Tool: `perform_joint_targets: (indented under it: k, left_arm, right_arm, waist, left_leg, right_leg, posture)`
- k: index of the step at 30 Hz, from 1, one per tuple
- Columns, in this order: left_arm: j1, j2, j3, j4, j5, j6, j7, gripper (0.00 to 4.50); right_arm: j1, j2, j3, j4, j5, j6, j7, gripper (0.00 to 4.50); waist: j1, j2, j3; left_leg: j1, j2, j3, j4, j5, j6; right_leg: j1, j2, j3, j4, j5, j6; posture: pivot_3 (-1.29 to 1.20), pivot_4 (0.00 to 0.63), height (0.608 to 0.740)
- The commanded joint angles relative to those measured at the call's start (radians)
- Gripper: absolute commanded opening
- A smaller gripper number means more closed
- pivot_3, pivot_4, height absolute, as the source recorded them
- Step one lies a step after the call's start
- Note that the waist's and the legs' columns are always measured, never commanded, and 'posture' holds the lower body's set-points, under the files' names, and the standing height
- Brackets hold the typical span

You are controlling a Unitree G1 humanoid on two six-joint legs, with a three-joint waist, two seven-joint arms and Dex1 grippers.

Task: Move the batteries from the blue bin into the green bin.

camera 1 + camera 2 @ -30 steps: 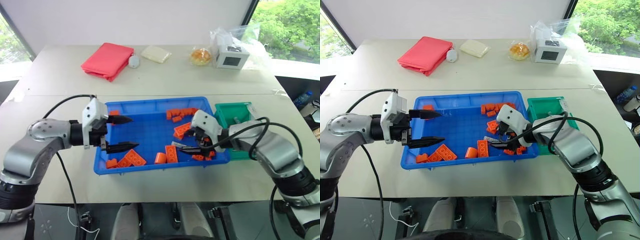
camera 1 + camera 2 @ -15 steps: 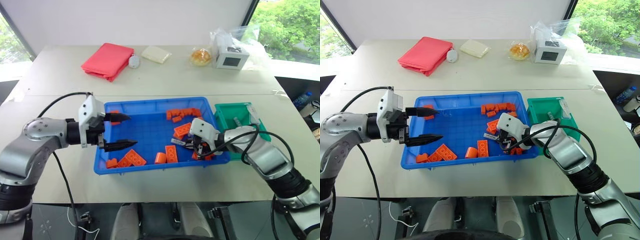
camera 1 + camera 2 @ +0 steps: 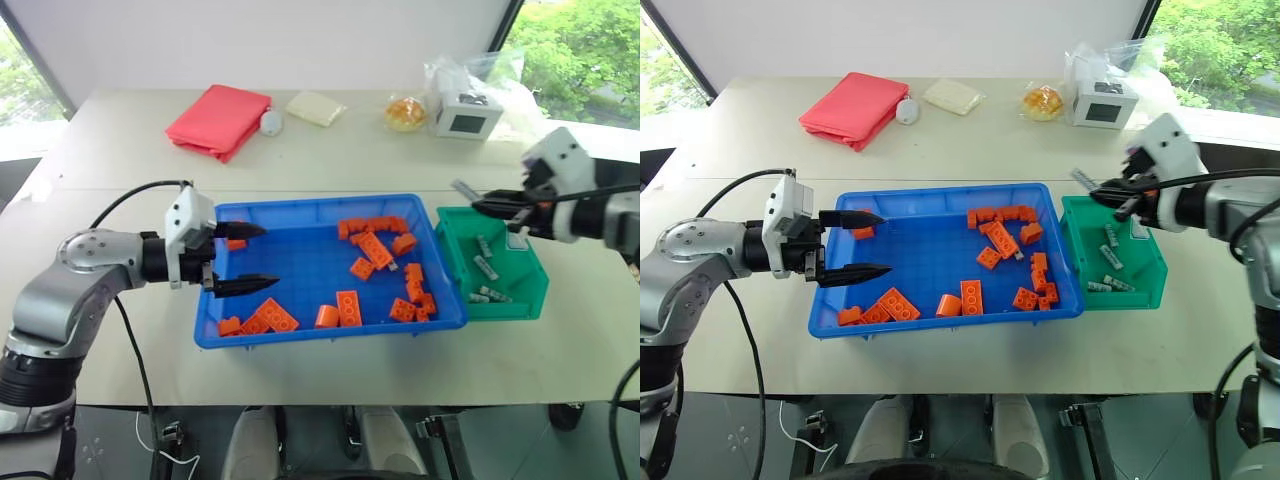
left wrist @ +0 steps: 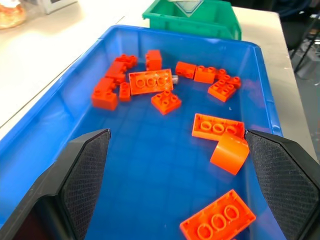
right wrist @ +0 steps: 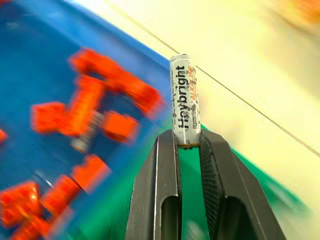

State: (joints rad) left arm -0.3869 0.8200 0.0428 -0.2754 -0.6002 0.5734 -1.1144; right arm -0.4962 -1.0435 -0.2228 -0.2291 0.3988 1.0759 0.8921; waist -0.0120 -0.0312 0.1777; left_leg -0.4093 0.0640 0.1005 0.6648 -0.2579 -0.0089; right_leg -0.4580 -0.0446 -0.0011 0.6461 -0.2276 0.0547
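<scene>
Battery (image 5: 184, 100) sits clamped by its lower end in the right end effector (image 3: 1102, 190), long axis continuing the fingers' line, above the far-left corner of the green bin (image 3: 1148, 279); the drop is just below and right. Left end effector (image 3: 245, 259) hangs open, empty, over the blue bin (image 3: 310, 340).

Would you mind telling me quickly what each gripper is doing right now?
Left gripper: open, empty, over the blue bin.
Right gripper: shut on a battery, above the green bin.
</scene>
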Motion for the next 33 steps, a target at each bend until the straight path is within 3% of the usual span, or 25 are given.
perform_joint_targets:
  k: [1, 6, 10, 13, 21, 28, 33]
  left_arm:
    - [-0.050, -0.006, -0.013, 0.014, 0.013, -0.028, -0.019, 4.50]
    - [-0.088, -0.015, -0.032, 0.045, 0.025, -0.038, -0.034, 4.50]
    - [-0.096, -0.018, -0.032, 0.051, 0.031, -0.040, -0.044, 4.50]
    - [-0.097, -0.018, -0.032, 0.050, 0.032, -0.040, -0.046, 4.50]
    - [-0.096, -0.023, -0.030, 0.034, 0.033, -0.033, -0.030, 4.50]
    - [-0.082, -0.018, -0.017, 0.015, 0.025, -0.026, -0.016, 4.50]
    - [-0.077, -0.013, -0.010, 0.006, 0.020, -0.019, -0.010, 4.50]
  right_arm:
    - [0.043, -0.024, -0.060, -0.033, 0.026, 0.015, -0.007, 0.02]
    - [0.102, -0.028, -0.075, -0.068, 0.030, 0.028, -0.042, 0.02]
    - [0.156, -0.044, -0.074, -0.094, 0.025, 0.000, -0.040, 1.89]
    - [0.101, -0.045, -0.058, -0.089, 0.033, -0.015, -0.045, 3.45]
    - [-0.095, 0.047, 0.098, -0.190, 0.124, 0.067, -0.065, 3.45]
    - [-0.065, 0.189, 0.251, -0.284, 0.127, 0.188, -0.201, 3.45]
    - [-0.024, 0.231, 0.328, -0.304, 0.100, 0.193, -0.269, 3.45]
  waist:
    - [-0.005, 0.000, 0.000]
    - [-0.006, 0.001, 0.000]
    - [0.001, 0.000, 0.000]
    - [-0.002, 0.001, 0.000]
    - [-0.005, 0.001, 0.000]
    - [0.001, 0.000, 0.000]
    - [-0.001, 0.000, 0.000]
  left_leg:
    - [0.000, 0.000, 0.000, 0.000, 0.000, 0.000]
    - [0.001, 0.000, 0.001, 0.000, 0.000, 0.000]
    - [0.000, 0.000, 0.000, 0.000, 0.000, 0.000]
    - [0.000, 0.000, 0.001, 0.001, 0.000, 0.000]
    - [0.000, 0.001, 0.000, 0.000, 0.000, 0.000]
    - [-0.001, 0.000, 0.000, 0.001, 0.000, 0.000]
    - [-0.001, 0.000, 0.000, 0.001, 0.000, 0.000]
  right_leg:
    - [0.000, 0.000, 0.000, 0.000, 0.000, 0.000]
    - [0.000, 0.000, 0.001, 0.001, 0.001, 0.001]
    - [0.000, 0.000, 0.001, 0.000, 0.001, 0.002]
    - [0.000, -0.001, 0.001, 0.000, 0.000, 0.001]
    - [-0.001, 0.001, 0.001, 0.001, 0.000, 0.001]
    - [0.000, -0.001, 0.000, 0.000, 0.001, 0.002]
    - [0.000, -0.001, 0.000, 0.001, 0.000, 0.001]
  posture:
    - [0.00, 0.150, 0.736]
    - [0.00, 0.150, 0.736]
    - [0.00, 0.150, 0.736]
    - [0.00, 0.150, 0.736]
    - [0.00, 0.150, 0.736]
    - [0.00, 0.150, 0.736]
    - [0.00, 0.150, 0.736]
